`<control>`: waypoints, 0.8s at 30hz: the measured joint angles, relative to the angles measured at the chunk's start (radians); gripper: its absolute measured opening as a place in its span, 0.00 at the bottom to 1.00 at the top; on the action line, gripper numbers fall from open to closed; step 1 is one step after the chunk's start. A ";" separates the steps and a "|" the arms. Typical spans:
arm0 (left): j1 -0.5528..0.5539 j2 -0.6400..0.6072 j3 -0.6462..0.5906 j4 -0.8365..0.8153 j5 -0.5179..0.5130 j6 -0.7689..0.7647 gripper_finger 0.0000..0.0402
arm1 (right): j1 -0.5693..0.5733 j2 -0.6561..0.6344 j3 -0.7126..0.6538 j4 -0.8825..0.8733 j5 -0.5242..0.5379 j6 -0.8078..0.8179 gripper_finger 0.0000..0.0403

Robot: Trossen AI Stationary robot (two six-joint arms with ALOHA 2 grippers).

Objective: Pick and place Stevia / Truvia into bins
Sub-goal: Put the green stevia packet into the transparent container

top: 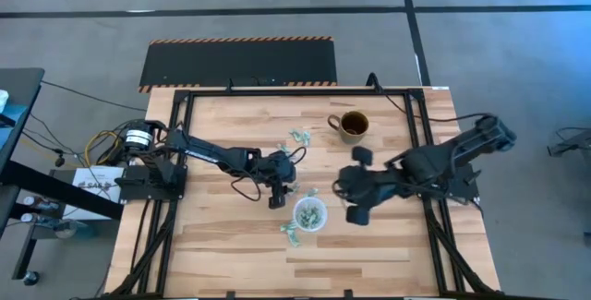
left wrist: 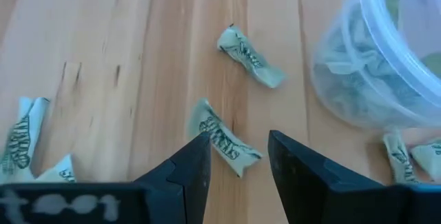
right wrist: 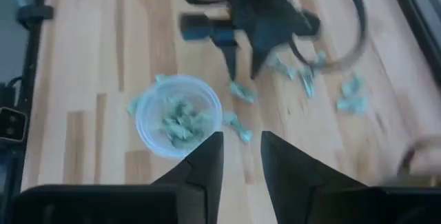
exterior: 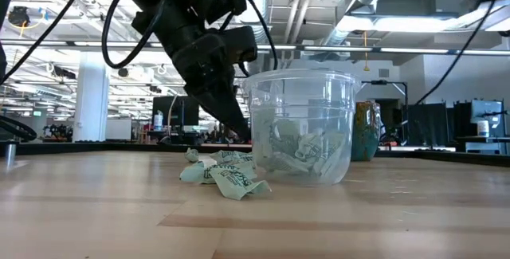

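Note:
The clear plastic cup stands upright at mid-table with several pale green Stevia sachets inside. More sachets lie flat on the wood: beside the cup, farther back, and one right at my left gripper. My left gripper is open and slants down just left of the cup, one finger on each side of that sachet. Raised above the table to the right of the cup, my right gripper is open with nothing between its fingers. My left gripper stands over the sachet's near end, slanting down from the table's left. One fingertip is at the sachet's edge; whether it touches the paper I cannot tell. The sachet lies flat on the table.
A brown handled mug with dark contents stands at the far right of the board. Another loose sachet lies between my left gripper and the cup. Black frame rails run along the table's sides.

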 joint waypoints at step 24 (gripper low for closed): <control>0.000 0.125 0.002 0.067 -0.010 -0.110 0.28 | 0.132 -0.061 -0.192 0.081 0.196 0.249 0.22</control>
